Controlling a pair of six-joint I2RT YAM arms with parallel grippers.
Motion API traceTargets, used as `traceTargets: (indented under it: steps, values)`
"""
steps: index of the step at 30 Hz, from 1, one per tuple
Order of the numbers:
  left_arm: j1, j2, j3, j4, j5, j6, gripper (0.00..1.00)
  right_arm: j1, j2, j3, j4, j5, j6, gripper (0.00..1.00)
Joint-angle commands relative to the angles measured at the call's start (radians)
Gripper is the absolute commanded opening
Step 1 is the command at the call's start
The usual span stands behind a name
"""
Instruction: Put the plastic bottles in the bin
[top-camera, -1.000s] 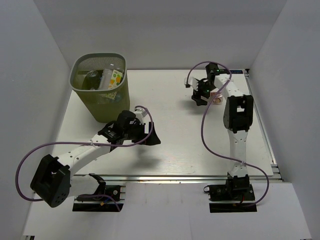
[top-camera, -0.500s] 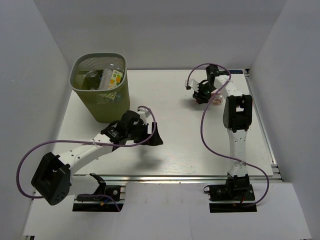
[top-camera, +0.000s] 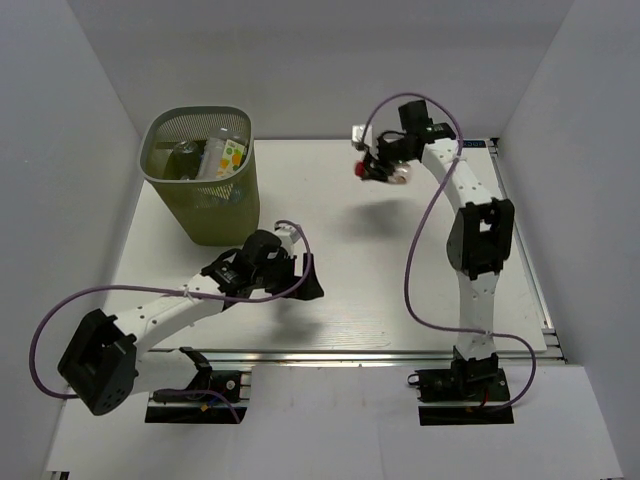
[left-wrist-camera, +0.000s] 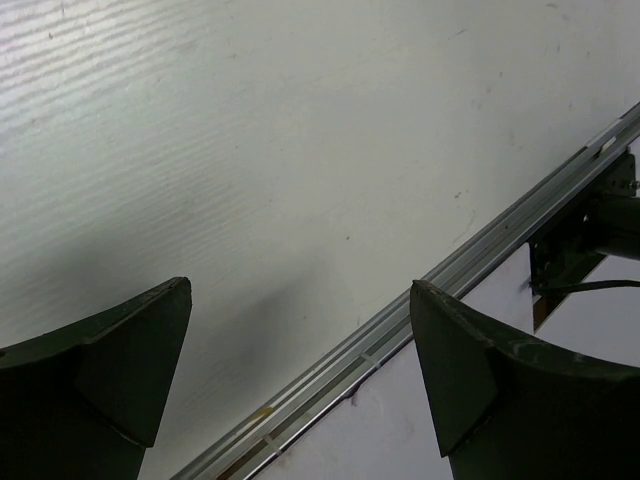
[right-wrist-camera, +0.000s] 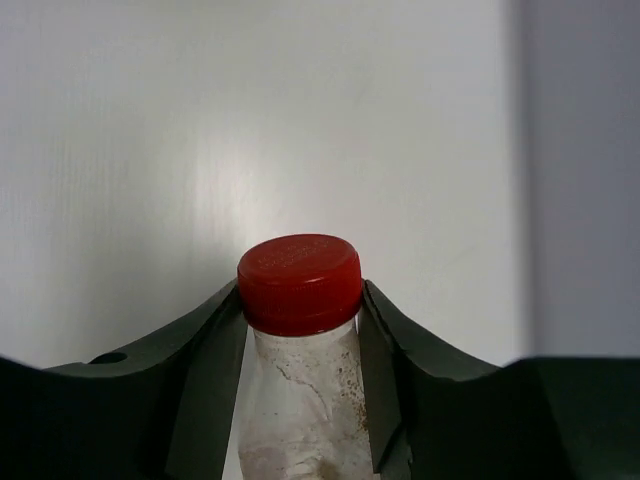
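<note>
Right jaws: clamped on the neck of a red-capped bottle (right-wrist-camera: 300, 395), apparently clear of the far bench (top-camera: 330, 210), well right of the bin (top-camera: 215, 215).
Left jaws: held apart, empty, low over the near bench.
Done: several bottles (top-camera: 229, 156) already inside the bin, one orange-and-green labelled.
Left: carried bottle not yet over the bin; none other seen loose.

L arm (top-camera: 160, 305) lies low, stretched fwd and to the right; left pincer (left-wrist-camera: 300, 290) wide open, nothing btwn fingers. R arm (top-camera: 478, 240) extended far fwd, wrist bent left; right pincer (top-camera: 375, 168) held high, clamped on a bottle (right-wrist-camera: 300, 370) neck.
</note>
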Motion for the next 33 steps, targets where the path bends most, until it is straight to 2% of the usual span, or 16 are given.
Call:
traceTargets:
  steps: [1,2,4,5,6,7,9,10,13,16,18,25,27,28,29,33]
  values:
    - [-0.010,-0.051,-0.047,-0.012,-0.025,0.004,1.00,0.113,-0.268,-0.027,0.486,-0.310,0.273,0.14]
    - [-0.010,-0.076,-0.047,-0.012,-0.025,-0.006,1.00,0.128,-0.306,-0.126,0.835,-0.337,0.509,0.14]
    - [-0.010,-0.096,-0.075,-0.021,-0.034,-0.016,1.00,0.167,-0.327,-0.171,1.067,-0.345,0.661,0.14]
    - [-0.010,-0.109,-0.075,-0.022,-0.034,-0.025,1.00,0.209,-0.324,-0.167,1.243,-0.338,0.873,0.14]
    - [-0.010,-0.119,-0.087,-0.022,-0.043,-0.025,1.00,0.220,-0.280,-0.144,1.368,-0.330,0.928,0.14]
    - [-0.019,-0.139,-0.099,-0.022,-0.043,-0.037,1.00,0.237,-0.258,-0.112,1.404,-0.322,1.001,0.13]
    - [-0.019,-0.150,-0.110,-0.022,-0.043,-0.037,1.00,0.291,-0.156,0.039,1.556,-0.262,1.126,0.13]
    - [-0.019,-0.164,-0.110,-0.022,-0.043,-0.046,1.00,0.300,-0.123,0.174,1.611,-0.238,1.154,0.13]
    - [-0.019,-0.173,-0.121,-0.022,-0.053,-0.046,1.00,0.375,0.023,0.360,1.658,-0.128,1.265,0.15]
    - [-0.019,-0.182,-0.121,-0.022,-0.053,-0.046,1.00,0.473,0.025,0.267,1.723,-0.048,1.266,0.23]
    - [-0.019,-0.182,-0.121,-0.022,-0.053,-0.046,1.00,0.516,0.023,0.239,1.751,0.007,1.280,0.24]
    - [-0.019,-0.192,-0.130,-0.043,-0.034,-0.046,1.00,0.596,0.132,0.329,1.736,0.107,1.245,0.27]
    - [-0.019,-0.207,-0.130,-0.054,-0.034,-0.055,1.00,0.609,0.129,0.300,1.734,0.113,1.249,0.49]
    - [-0.019,-0.207,-0.142,-0.063,-0.034,-0.056,1.00,0.609,0.126,0.277,1.733,0.121,1.255,0.67]
    - [-0.019,-0.231,-0.142,-0.063,-0.034,-0.056,1.00,0.616,0.117,0.249,1.724,0.126,1.260,0.90]
    - [-0.019,-0.242,-0.151,-0.072,-0.043,-0.056,1.00,0.606,0.109,0.220,1.681,0.146,1.246,0.90]
